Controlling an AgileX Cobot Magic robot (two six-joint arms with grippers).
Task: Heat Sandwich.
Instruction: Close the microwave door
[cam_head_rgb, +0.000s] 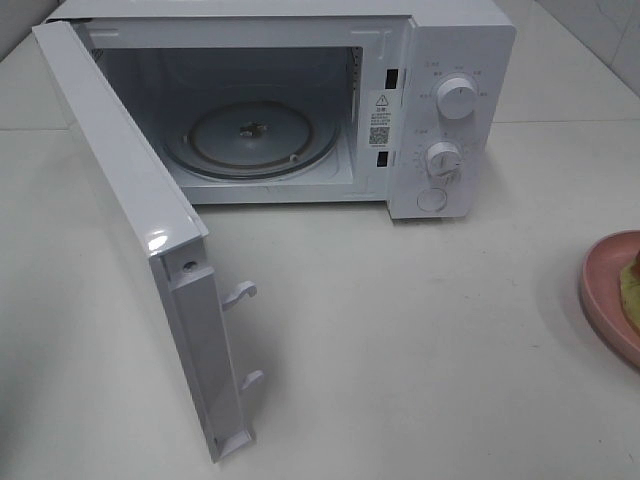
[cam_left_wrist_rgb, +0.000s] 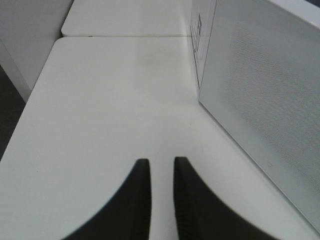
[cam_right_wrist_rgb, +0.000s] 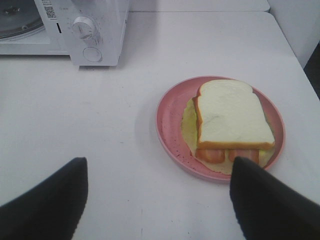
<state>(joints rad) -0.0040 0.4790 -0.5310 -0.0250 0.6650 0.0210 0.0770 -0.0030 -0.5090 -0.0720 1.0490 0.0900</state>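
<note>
The sandwich (cam_right_wrist_rgb: 232, 117), white bread with tan crust, pale yellow filling and red pieces sticking out, lies on a round pink plate (cam_right_wrist_rgb: 167, 125). My right gripper (cam_right_wrist_rgb: 157, 162) hovers open just short of the plate, its black fingers spread wide with nothing between them. In the exterior high view only the plate's edge (cam_head_rgb: 605, 290) and a sliver of the sandwich (cam_head_rgb: 632, 285) show at the far right. My left gripper (cam_left_wrist_rgb: 161, 167) has its fingers almost together and empty, over the bare table beside the microwave door's outer face (cam_left_wrist_rgb: 260, 90). Neither gripper shows in the exterior high view.
The white microwave (cam_head_rgb: 460, 60) stands at the back with its door (cam_head_rgb: 130, 200) swung wide open toward the front left. Its glass turntable (cam_head_rgb: 250, 135) is bare. Two dials and a button are on its right panel (cam_head_rgb: 445, 130). The table's edge (cam_left_wrist_rgb: 30, 100) runs along the left.
</note>
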